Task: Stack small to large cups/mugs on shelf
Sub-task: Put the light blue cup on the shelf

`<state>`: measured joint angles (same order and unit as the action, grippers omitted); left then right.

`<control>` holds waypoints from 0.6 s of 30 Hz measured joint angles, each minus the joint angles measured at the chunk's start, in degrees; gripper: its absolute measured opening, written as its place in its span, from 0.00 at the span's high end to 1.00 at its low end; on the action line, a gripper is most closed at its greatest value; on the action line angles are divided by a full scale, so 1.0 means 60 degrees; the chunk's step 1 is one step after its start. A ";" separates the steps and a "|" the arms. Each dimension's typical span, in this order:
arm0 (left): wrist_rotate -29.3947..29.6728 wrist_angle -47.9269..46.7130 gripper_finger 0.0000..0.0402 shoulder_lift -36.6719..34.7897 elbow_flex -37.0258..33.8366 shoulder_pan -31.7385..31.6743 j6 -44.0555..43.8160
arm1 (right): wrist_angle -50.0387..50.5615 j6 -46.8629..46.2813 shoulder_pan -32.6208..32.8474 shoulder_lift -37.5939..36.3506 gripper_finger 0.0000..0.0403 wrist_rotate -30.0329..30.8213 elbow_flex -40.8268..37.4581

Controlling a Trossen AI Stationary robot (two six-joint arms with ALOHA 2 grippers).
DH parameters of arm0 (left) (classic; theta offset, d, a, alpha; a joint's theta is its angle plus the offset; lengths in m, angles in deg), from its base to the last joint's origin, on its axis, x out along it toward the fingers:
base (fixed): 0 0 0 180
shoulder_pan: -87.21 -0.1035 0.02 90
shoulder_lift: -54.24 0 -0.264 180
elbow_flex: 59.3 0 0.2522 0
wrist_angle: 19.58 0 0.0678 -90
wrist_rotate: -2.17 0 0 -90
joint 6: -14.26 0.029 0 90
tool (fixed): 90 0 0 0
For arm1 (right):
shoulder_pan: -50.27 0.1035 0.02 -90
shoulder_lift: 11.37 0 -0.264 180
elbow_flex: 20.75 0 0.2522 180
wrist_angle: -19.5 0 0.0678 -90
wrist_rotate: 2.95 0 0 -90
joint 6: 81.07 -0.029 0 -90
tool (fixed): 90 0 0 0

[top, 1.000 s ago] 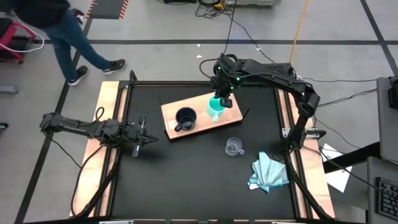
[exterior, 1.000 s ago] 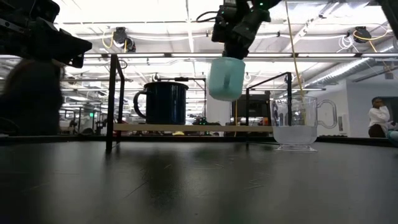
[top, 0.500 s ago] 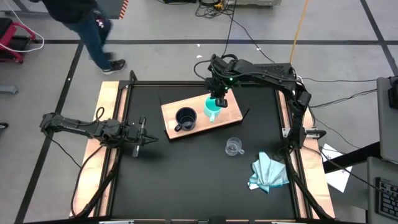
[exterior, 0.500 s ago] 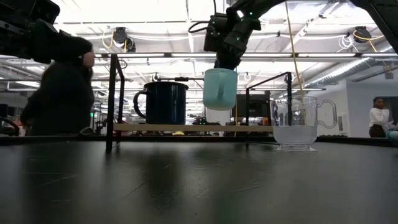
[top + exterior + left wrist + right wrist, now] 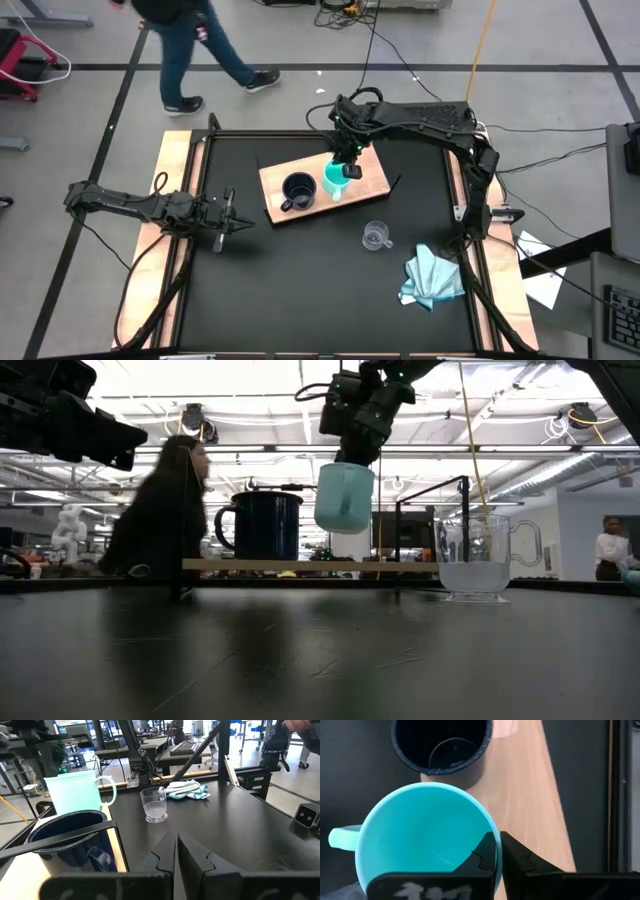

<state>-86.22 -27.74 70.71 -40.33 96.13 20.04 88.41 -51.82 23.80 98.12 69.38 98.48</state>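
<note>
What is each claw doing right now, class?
Left claw: shut, empty, at the table's left edge.
Right claw: shut on the turquoise mug's rim, holding it above the shelf.

We are in a robotics lab or industrial workshop hall. The floor (image 5: 280, 30) is bare grey concrete marked with dark tape lines, and cables (image 5: 375, 20) trail across it beyond the worktop's far edge. The black worktop (image 5: 300, 280) sits in a wood-edged frame with dark metal posts at its corners. Looking level across it, we see rows of long ceiling strip lights (image 5: 250, 380), exposed conduits, and more metal-framed benches (image 5: 200, 750) with office chairs behind. A person (image 5: 190, 40) walks past the far left corner, and another person (image 5: 607, 550) stands far off at the right.
</note>
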 joint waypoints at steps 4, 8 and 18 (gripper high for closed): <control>0.0000 -0.0003 0.94 0.0004 0.0000 0.0001 -0.0004 | 0.0270 0.0027 0.0064 0.0044 1.00 0.0006 -0.0007; -0.0004 0.0000 0.94 0.0003 0.0000 0.0003 -0.0004 | 0.0280 0.0019 0.0123 0.0223 1.00 0.0399 -0.0026; -0.0007 -0.0058 0.94 0.0002 0.0000 0.0000 0.0005 | 0.0019 -0.0010 0.0185 0.0652 1.00 0.0400 -0.0022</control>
<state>-86.27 -28.09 70.72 -40.33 96.13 20.07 88.53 -51.88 24.91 102.03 71.78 98.35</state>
